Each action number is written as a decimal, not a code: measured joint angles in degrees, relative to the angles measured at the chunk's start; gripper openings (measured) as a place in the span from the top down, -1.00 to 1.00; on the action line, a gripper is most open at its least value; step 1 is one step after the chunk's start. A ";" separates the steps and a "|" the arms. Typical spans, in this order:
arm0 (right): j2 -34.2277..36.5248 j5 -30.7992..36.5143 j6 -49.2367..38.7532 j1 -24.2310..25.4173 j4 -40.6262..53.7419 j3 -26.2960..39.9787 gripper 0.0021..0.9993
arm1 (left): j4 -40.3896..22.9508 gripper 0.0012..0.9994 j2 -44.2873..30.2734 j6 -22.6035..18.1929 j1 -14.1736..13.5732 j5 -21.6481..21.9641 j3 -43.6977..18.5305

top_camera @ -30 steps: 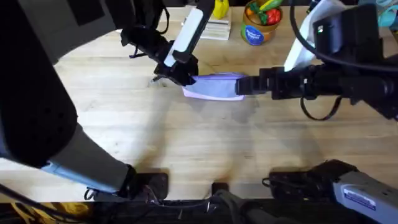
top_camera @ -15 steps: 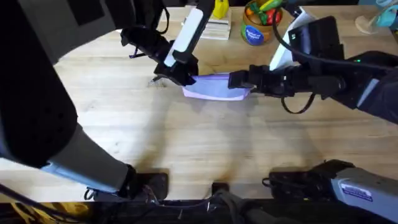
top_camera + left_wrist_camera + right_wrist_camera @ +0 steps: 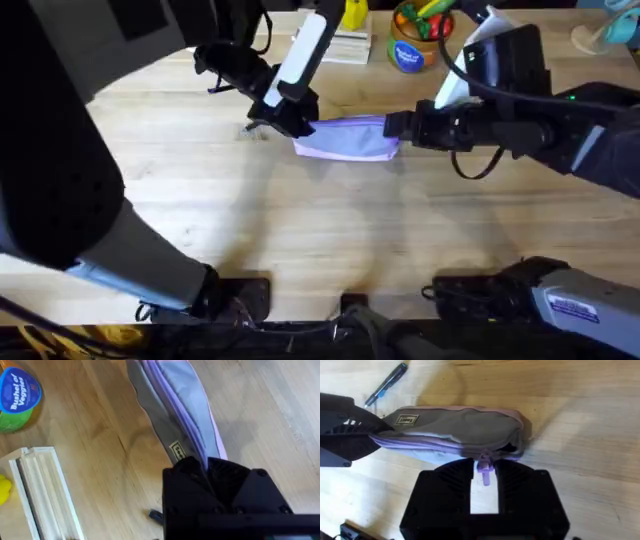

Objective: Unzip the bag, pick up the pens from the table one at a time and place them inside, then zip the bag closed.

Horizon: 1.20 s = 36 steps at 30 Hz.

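Overhead, the lavender pouch (image 3: 345,138) lay lengthwise between both grippers on the table (image 3: 320,230); left gripper (image 3: 295,124) clamped one end, right gripper (image 3: 484,477) was closing on the zip pull (image 3: 485,471) at the other.

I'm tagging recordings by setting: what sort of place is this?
Likely a lab or workshop tabletop: a pale wooden table with a lavender pouch, a tub of toy veggies at the back and cabling along the near edge.
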<state>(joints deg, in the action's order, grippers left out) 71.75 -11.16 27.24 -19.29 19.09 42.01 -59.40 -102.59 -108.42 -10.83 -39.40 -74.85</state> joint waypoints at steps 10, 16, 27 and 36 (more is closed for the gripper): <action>0.01 1.07 0.00 0.02 0.04 -0.18 0.92 | 0.02 0.92 0.00 0.00 0.00 0.00 0.00; -0.01 1.07 -0.02 0.02 0.25 -0.18 0.94 | 0.00 0.92 0.00 0.00 0.00 0.00 0.00; -6.30 0.83 0.00 -0.09 7.89 2.69 0.94 | -0.20 0.92 0.00 0.00 0.22 0.04 0.00; -6.75 0.41 0.00 -0.16 9.22 4.02 0.94 | -0.19 0.92 0.00 0.00 0.48 0.00 0.00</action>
<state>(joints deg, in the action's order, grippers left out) 64.99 -10.75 27.24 -19.44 28.31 46.03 -59.58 -102.59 -108.42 -10.35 -39.40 -74.85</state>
